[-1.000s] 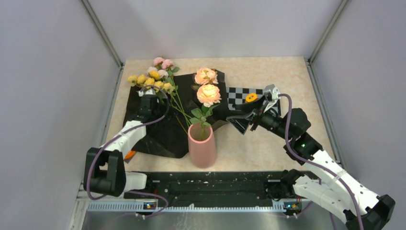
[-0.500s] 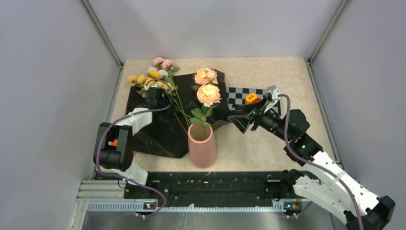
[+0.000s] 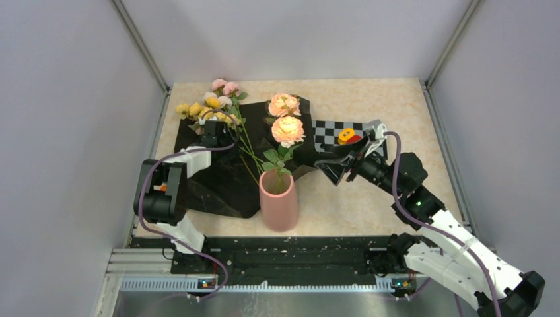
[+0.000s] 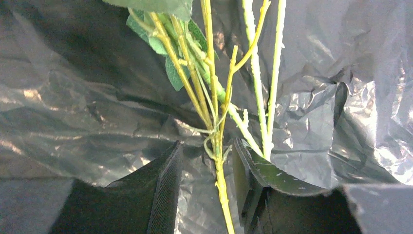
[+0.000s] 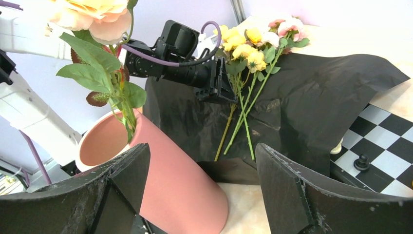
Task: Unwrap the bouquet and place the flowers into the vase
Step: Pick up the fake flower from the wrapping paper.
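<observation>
The pink vase [image 3: 279, 203] stands at the table's front centre with a peach rose [image 3: 288, 130] and its green leaves rising from it. Yellow and pink flowers [image 3: 210, 109] lie on the spread black wrapping paper [image 3: 218, 188]. My left gripper [image 3: 216, 137] hangs low over their stems. One yellow-green stem [image 4: 221, 187] runs between its fingers [image 4: 165, 190] with a gap on each side. My right gripper [image 3: 332, 170] is open and empty just right of the vase [image 5: 185, 190], facing the flowers [image 5: 253, 41].
A second peach rose [image 3: 284, 104] shows behind the first. A black-and-white checkered board [image 3: 330, 130] with small orange and red blocks [image 3: 347, 135] lies at the right, beside my right gripper. Grey walls close in the table on three sides.
My left gripper moved forward to the flower stems and its jaws narrowed around one stem. The right gripper barely shifted.
</observation>
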Action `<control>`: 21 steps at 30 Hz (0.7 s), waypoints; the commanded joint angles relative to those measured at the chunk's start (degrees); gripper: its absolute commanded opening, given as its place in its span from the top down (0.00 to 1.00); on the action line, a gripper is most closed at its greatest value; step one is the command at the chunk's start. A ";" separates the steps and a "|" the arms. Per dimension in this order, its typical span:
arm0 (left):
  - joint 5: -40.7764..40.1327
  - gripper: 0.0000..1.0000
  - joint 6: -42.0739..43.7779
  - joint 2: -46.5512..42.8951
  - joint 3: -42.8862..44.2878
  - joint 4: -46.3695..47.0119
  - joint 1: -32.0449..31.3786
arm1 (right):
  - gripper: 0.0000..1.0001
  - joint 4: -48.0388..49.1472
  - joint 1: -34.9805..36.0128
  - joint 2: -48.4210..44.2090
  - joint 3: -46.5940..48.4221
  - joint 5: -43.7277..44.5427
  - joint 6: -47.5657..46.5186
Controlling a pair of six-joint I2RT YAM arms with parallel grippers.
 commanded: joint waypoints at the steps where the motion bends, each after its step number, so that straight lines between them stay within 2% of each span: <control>1: 1.93 0.54 1.53 1.53 0.71 5.59 0.45 | 0.20 3.02 -0.59 -0.70 -0.49 -0.67 0.61; 5: 2.78 0.54 1.95 2.45 1.06 6.36 0.62 | 0.20 3.58 -0.59 -0.29 -0.60 -1.05 1.08; 9: 3.45 0.60 1.82 3.64 1.66 6.93 0.81 | 0.20 4.40 -0.59 -0.08 -0.92 -1.50 1.81; 21: 3.15 0.67 2.12 4.88 2.03 7.26 1.16 | 0.20 6.76 -0.59 1.02 -1.48 -3.02 2.69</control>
